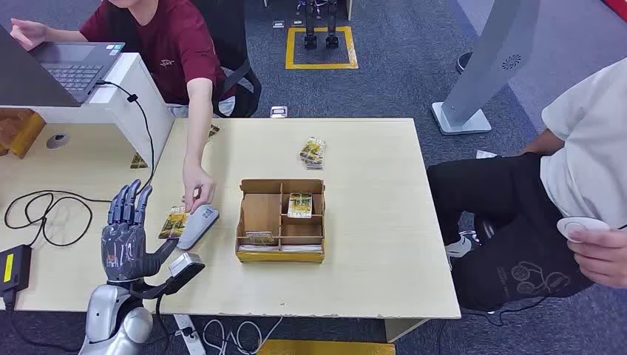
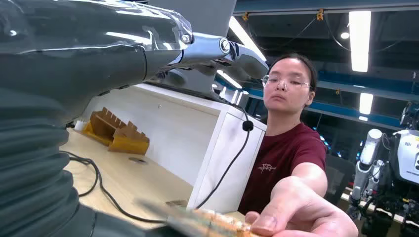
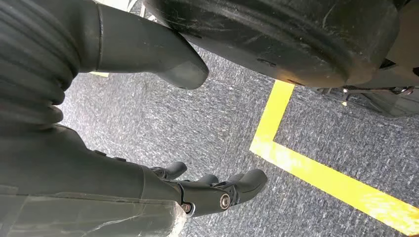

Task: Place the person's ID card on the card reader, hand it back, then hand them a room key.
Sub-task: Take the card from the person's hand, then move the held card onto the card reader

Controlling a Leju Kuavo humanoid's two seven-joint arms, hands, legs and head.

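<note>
L hand (image 1: 127, 233) is raised above the worktop (image 1: 370, 244) near its front-left corner, palm facing away, fingers straight and close together, angled up toward the far edge, thumb out to the side; nothing in it. A person's hand (image 1: 198, 191) reaches in from the far-left side, fingertips on the ID card (image 1: 174, 221), which the person holds up off the table by the L thumb. Card long axis runs approx. front-to-far edge; reader tilts well off that line. R hand (image 3: 217, 190) hangs over grey carpet by a yellow floor line (image 3: 316, 170), fingers loosely curled, apart, holding nothing. Wooden tray (image 1: 281, 255) sits mid-worktop w/ room key cards (image 1: 299, 204) in a far compartment.
</note>
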